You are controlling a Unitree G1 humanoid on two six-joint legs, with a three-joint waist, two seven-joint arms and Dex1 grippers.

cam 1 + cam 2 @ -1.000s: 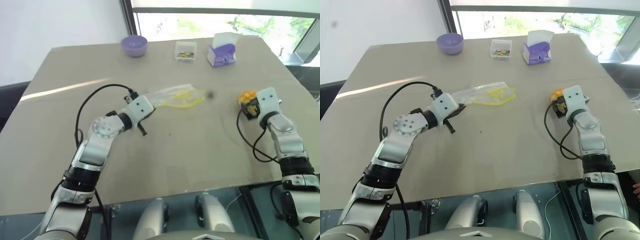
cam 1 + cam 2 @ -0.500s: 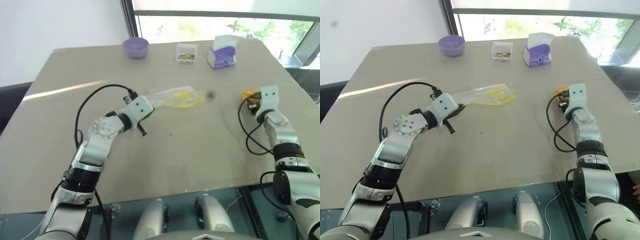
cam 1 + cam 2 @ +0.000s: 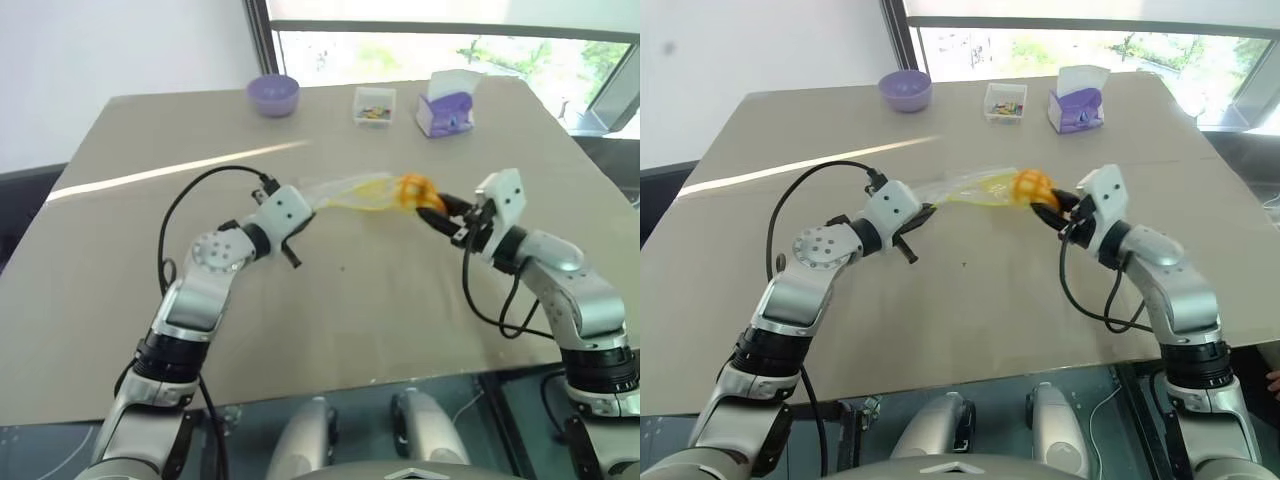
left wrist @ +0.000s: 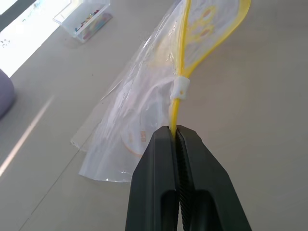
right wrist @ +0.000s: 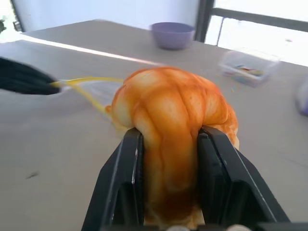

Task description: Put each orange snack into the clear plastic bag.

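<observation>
My left hand [image 4: 175, 132] is clenched on the yellow seal strip of the clear plastic bag [image 3: 345, 192], lifting that edge off the counter [image 3: 400, 310]. My right hand [image 5: 168, 137] squeezes the orange snack [image 3: 1028, 186], at the bag's three o'clock end

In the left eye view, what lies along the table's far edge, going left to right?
Purple bowl → small clear box of colourful bits → purple and white tissue box.
</observation>
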